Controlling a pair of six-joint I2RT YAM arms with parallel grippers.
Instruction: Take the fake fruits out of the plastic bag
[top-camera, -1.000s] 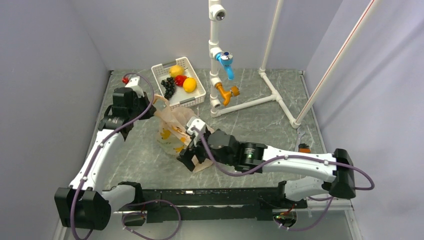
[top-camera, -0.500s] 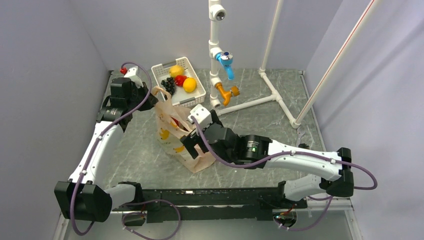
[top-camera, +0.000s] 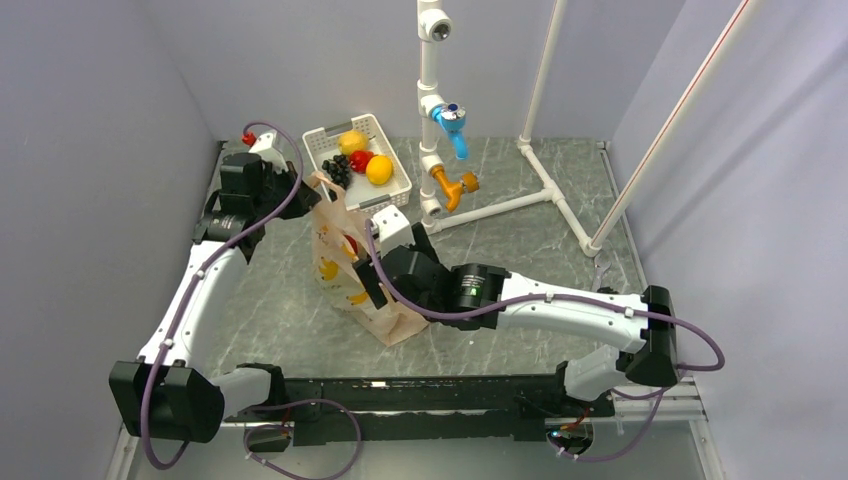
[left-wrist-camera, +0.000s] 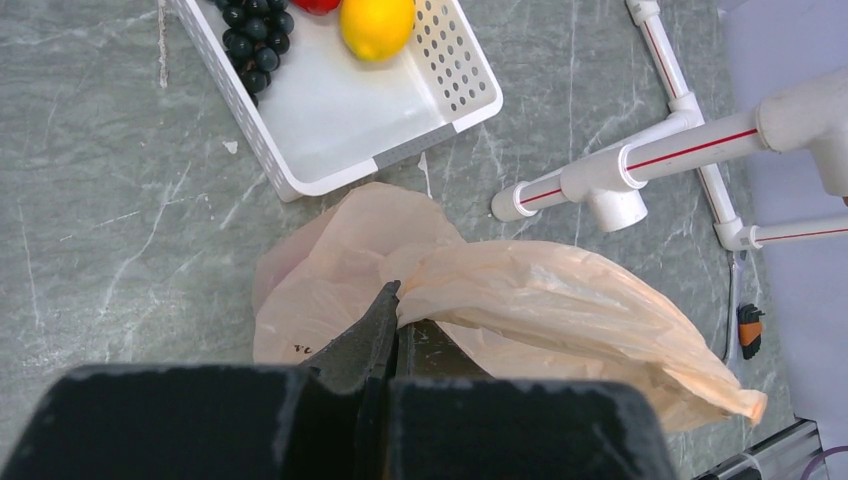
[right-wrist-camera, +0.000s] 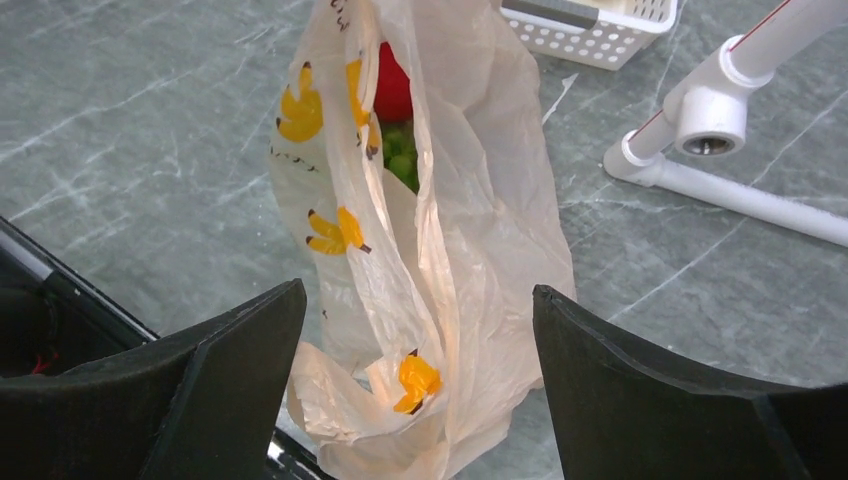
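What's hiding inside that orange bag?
Through a gap in the plastic bag you can see a red fruit and some green grapes right beside it. Anything deeper is covered by crinkly plastic, so I can't tell if more fruit is there.

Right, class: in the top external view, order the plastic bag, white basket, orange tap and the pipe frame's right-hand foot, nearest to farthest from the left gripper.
1. plastic bag, handle pinched in the left gripper.
2. white basket, just right of it.
3. orange tap, further right.
4. pipe frame's foot, far right.
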